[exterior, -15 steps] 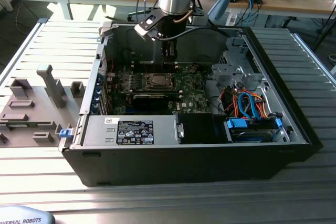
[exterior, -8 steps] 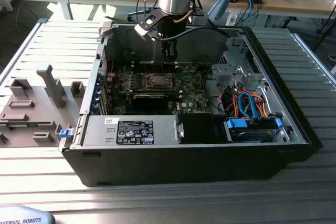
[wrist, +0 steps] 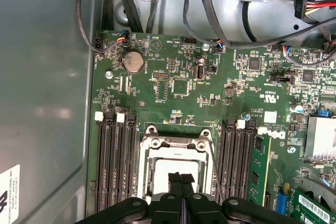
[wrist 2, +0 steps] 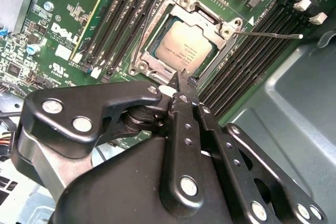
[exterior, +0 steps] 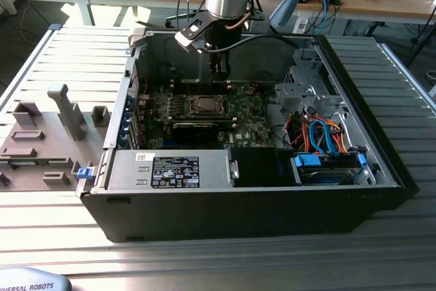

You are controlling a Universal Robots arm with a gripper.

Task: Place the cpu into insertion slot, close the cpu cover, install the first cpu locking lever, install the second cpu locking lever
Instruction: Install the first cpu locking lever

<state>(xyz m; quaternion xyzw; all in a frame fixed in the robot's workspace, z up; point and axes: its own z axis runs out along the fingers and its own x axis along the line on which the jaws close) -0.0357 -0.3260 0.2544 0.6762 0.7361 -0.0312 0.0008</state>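
Observation:
The cpu [wrist 2: 184, 51] lies flat in the insertion slot [exterior: 202, 105] on the green motherboard, silver top up. The cpu cover [wrist 2: 223, 27] lies down around it, and the chip shows through its square window. One thin locking lever [wrist 2: 268, 35] sticks out free from a corner of the socket. My gripper [wrist 2: 182, 80] hangs just above the socket's edge, shut, with nothing between its fingers. In the first wrist view the gripper [wrist: 181, 178] sits over the cpu [wrist: 160, 174] and the cover frame [wrist: 176, 142].
Black memory slots [wrist: 113, 161] flank the socket on both sides. The open computer case [exterior: 381, 148] walls in the board. Bundled cables [exterior: 323, 134] and a drive cage sit on the exterior view's right. A power supply [exterior: 170, 168] lies along the case's near side.

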